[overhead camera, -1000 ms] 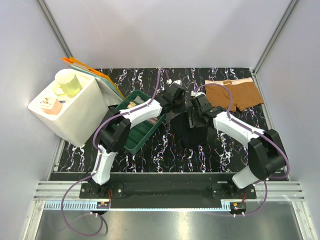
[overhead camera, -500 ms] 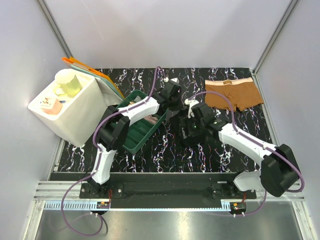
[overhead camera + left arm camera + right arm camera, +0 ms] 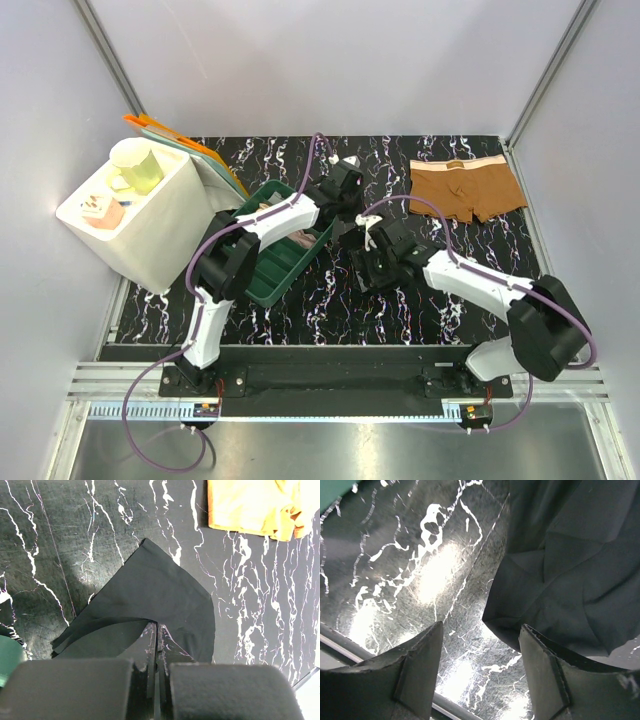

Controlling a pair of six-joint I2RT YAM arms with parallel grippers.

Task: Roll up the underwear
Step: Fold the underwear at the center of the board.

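Observation:
The black underwear [image 3: 150, 592] lies partly folded on the marble table, one edge lifted. My left gripper [image 3: 156, 628] is shut on that edge, and stands at mid-table in the top view [image 3: 348, 205]. The black underwear [image 3: 352, 238] is hard to make out there against the dark table. My right gripper [image 3: 480, 650] is open and empty, low over the table, with a corner of the black underwear [image 3: 570, 570] just beyond its right finger [image 3: 555, 675]. It also shows in the top view [image 3: 372, 262]. The brown underwear [image 3: 465, 187] with its pale waistband lies flat at the back right.
A green basket [image 3: 262, 272] holding a pinkish item sits left of the grippers. A white bin [image 3: 160, 235] with a pale cup [image 3: 137, 165] stands at the far left, with orange and green flat boards [image 3: 190, 150] behind it. Grey walls enclose the table.
My right gripper has moved off the black underwear, toward the near left, and now hangs open beside it. The black underwear has sunk lower onto the table. My left gripper has barely moved.

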